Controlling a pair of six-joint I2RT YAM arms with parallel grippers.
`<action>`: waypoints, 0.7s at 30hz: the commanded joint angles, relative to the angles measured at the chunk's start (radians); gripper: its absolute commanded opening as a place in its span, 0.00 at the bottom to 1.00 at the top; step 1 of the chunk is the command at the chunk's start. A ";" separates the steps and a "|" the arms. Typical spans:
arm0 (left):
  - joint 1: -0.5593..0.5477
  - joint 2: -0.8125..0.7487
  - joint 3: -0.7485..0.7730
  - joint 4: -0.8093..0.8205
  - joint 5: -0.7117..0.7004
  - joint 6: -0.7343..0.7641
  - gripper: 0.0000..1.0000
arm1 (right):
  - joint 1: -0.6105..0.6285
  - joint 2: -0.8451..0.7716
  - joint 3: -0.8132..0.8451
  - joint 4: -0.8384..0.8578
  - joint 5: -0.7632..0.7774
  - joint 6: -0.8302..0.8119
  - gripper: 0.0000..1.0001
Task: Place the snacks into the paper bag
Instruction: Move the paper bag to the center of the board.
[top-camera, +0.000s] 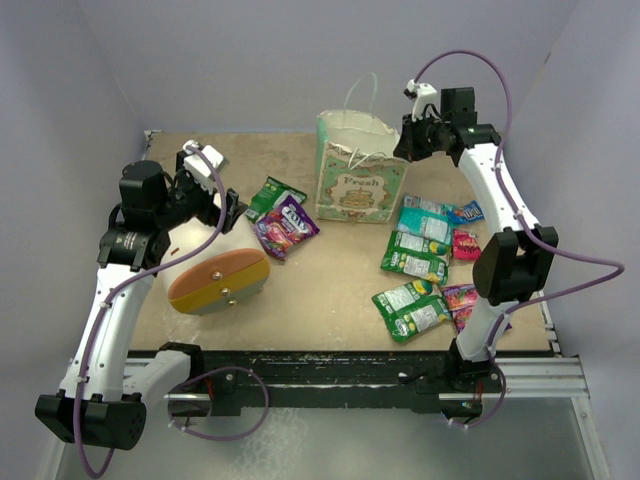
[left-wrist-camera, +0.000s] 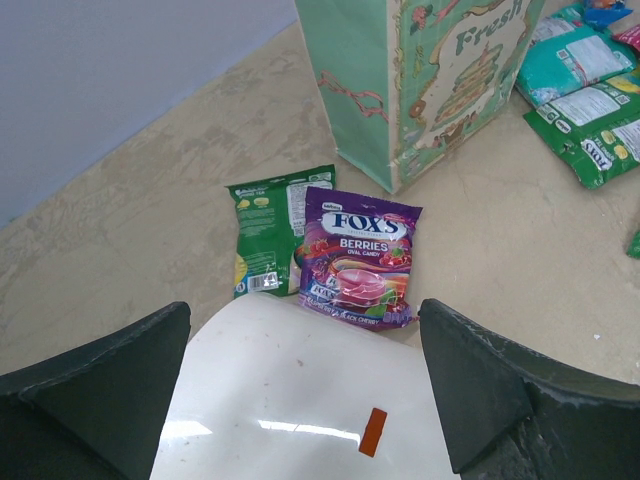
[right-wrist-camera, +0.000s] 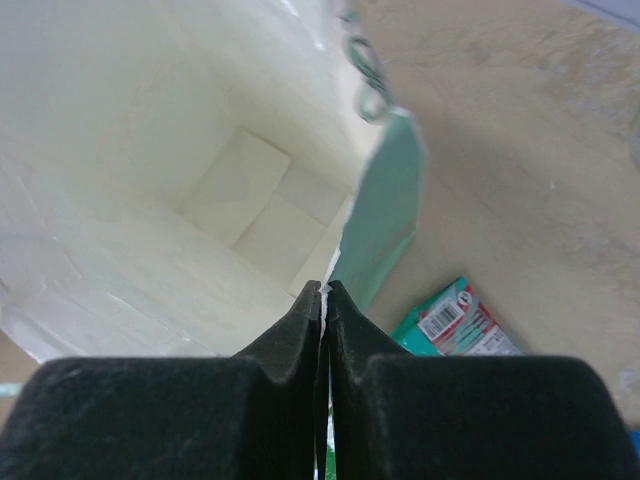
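Clamping paper bag (top-camera: 360, 185) rim with right gripper (right-wrist-camera: 323, 292), upper centre; spreading left gripper (left-wrist-camera: 303, 325) wide over white object (left-wrist-camera: 300, 410), purple packet (left-wrist-camera: 358, 255) just beyond.

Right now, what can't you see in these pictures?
Right wrist view: the right gripper hides the near floor of the paper bag.
Top view: the right arm covers part of the purple packets.
Left wrist view: the near end of the white object, cut off below.

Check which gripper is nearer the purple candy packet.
Left. The left gripper sits just beside the purple candy packet, open over the white object. The right gripper is at the paper bag, jaws shut on its rim.
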 joint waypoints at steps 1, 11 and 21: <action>-0.008 -0.008 0.004 0.033 0.005 0.022 0.99 | -0.006 0.001 0.091 -0.039 0.044 -0.045 0.06; -0.012 -0.006 -0.002 0.033 0.005 0.031 0.99 | -0.005 0.049 0.131 -0.075 0.084 -0.083 0.10; -0.018 -0.007 -0.008 0.026 0.001 0.046 0.99 | -0.005 -0.011 0.128 -0.063 0.175 -0.106 0.57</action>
